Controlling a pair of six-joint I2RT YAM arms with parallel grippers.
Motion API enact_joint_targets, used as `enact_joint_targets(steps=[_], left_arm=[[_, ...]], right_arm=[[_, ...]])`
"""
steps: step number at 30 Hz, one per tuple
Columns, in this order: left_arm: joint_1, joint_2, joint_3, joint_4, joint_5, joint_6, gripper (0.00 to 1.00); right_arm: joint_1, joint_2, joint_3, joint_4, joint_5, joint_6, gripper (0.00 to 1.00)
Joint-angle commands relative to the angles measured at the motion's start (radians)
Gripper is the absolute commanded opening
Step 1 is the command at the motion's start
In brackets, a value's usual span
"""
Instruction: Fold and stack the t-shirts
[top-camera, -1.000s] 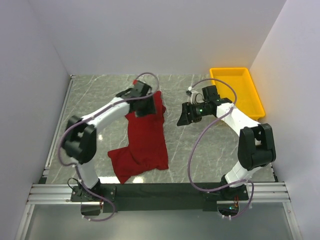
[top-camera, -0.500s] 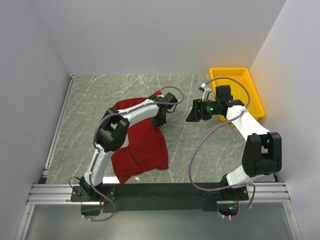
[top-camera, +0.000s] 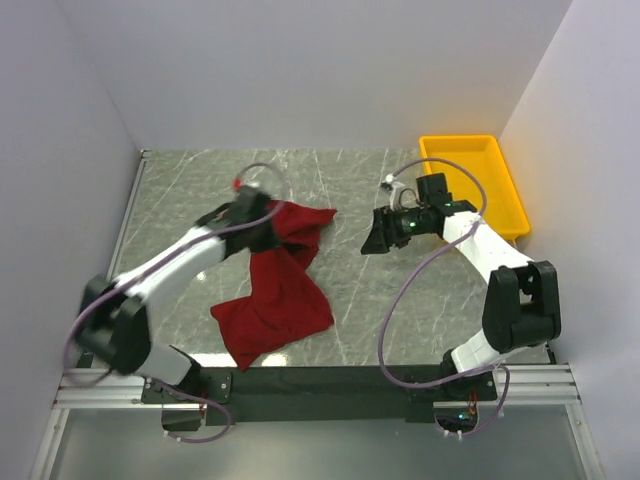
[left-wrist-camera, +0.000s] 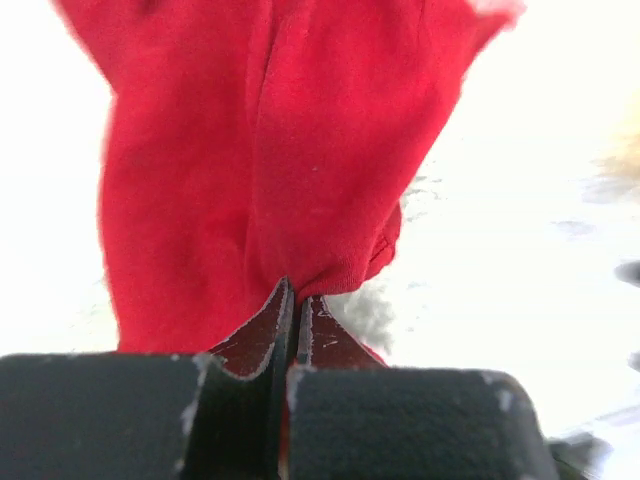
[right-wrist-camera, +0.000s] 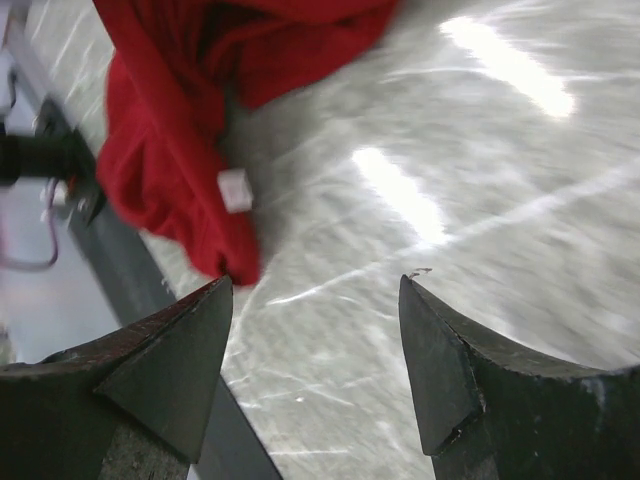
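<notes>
Since a moment ago the left arm has swung back from the middle of the overhead view toward the left, dragging the upper edge of the t-shirt (top-camera: 275, 300) with it. Its pincer has snapped closed from wide open. The right arm has slid a little to the left.

The yellow tray (top-camera: 475, 141) sits in the upper right of the overhead view, against the far right corner of the grey marbled table (top-camera: 190, 190). Its bare yellow bottom shows from wall to wall.

A small white tag (right-wrist-camera: 236, 190) shows on the cloth in the upper left of the right wrist view. It is too blurred to read any writing on it.

The t-shirt is plain dark red and lies crumpled left of centre in the overhead view. One rumpled part stretches toward the middle at the top, and a wider bunched part reaches down toward the near rail. In the left wrist view the t-shirt (left-wrist-camera: 270, 150) hangs in long folds filling the upper half of the frame.

The left pincer (top-camera: 266, 228) has its two fingers pressed together, and a pinch of red cloth is caught between them in the left wrist view (left-wrist-camera: 297, 300). The right pincer (top-camera: 378, 238) sits right of centre, apart from the shirt. Its fingers are spread wide with nothing between them and only the table below (right-wrist-camera: 315, 290). The t-shirt (right-wrist-camera: 170, 150) lies beyond them at the upper left.
</notes>
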Motion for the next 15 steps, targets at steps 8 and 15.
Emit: enact_joint_targets(steps=[8,15], left_arm=[[0.254,-0.350,-0.454,0.380,0.556,-0.032,0.05],[0.291,-0.345,-0.434,0.349,0.637,0.038,0.15]], right_arm=[[0.205,0.189,0.149,0.037,-0.151,0.020,0.73],[0.285,0.386,0.322,0.151,-0.118,0.286,0.73]])
